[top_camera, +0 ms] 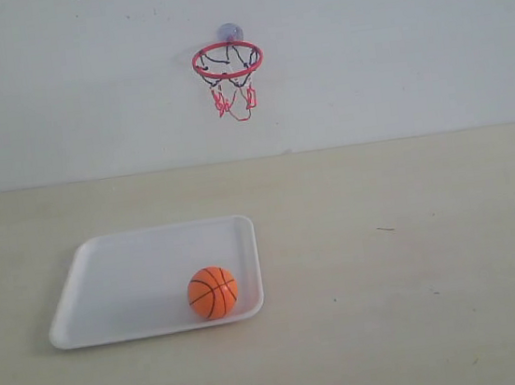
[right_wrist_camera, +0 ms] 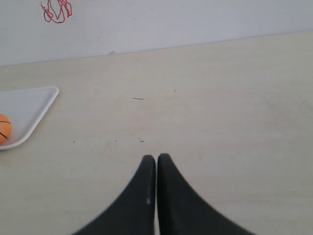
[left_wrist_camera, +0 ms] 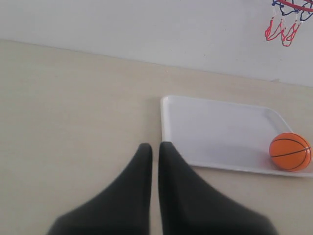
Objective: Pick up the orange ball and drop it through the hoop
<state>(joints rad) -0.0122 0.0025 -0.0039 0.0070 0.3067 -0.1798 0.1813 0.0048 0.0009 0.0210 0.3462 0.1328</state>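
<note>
The orange ball (top_camera: 213, 293) rests in the near right corner of a white tray (top_camera: 117, 275); it also shows in the left wrist view (left_wrist_camera: 290, 152) and at the edge of the right wrist view (right_wrist_camera: 4, 129). The hoop (top_camera: 227, 61), a red ring with a black-and-red net, hangs on the wall by a clear suction cup; part of its net (left_wrist_camera: 283, 29) (right_wrist_camera: 56, 11) shows in both wrist views. My left gripper (left_wrist_camera: 155, 145) is shut and empty, raised well short of the tray. My right gripper (right_wrist_camera: 156, 157) is shut and empty over bare table. Neither arm shows in the exterior view.
A pale wooden table (top_camera: 417, 267) runs back to a white wall (top_camera: 408, 42). The tray's (right_wrist_camera: 29, 105) corner lies off to one side in the right wrist view. Small dark specks (top_camera: 386, 228) mark the table surface.
</note>
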